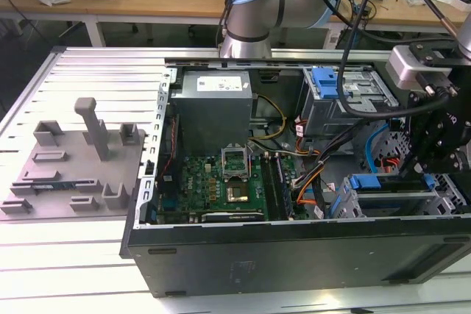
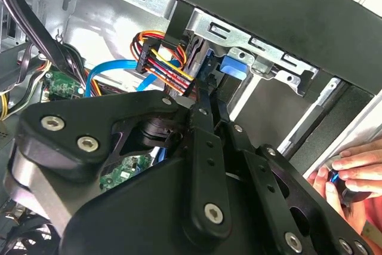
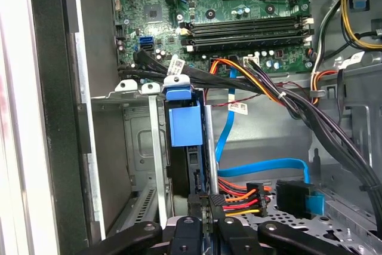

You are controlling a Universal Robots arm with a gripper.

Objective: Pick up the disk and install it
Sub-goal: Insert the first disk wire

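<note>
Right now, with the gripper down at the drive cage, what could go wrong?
1. The power cables lie right beside the gripper; they may snag or get pinched.
2. A person's hand is near the case's edge in the second wrist view; a sideways swing might strike it.
3. The disk stands in the cage slot; pushed askew it could bind.

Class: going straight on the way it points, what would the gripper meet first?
Probably the disk in its blue carrier, standing in the drive cage just ahead of the gripper; depth is unclear.
</note>
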